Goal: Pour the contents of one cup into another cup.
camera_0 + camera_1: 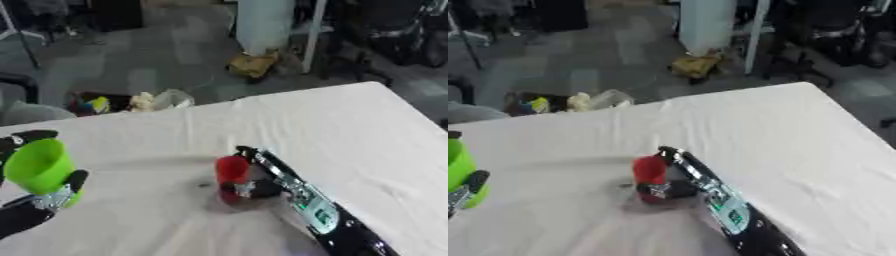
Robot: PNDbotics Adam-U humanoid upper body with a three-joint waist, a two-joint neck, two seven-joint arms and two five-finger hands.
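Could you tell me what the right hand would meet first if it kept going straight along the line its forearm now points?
Nothing new: the right hand is already curled round the red cup on the white table. Beyond the cup, toward the far left, only bare cloth shows; the green cup in the left hand seems off that line, though depth is unclear.

A matt white cloth covers the table [350,125], lightly creased. The green cup [37,166] and red cup [232,170] look like smooth plastic. The right arm [324,215] is glossy black with silvery metal parts.
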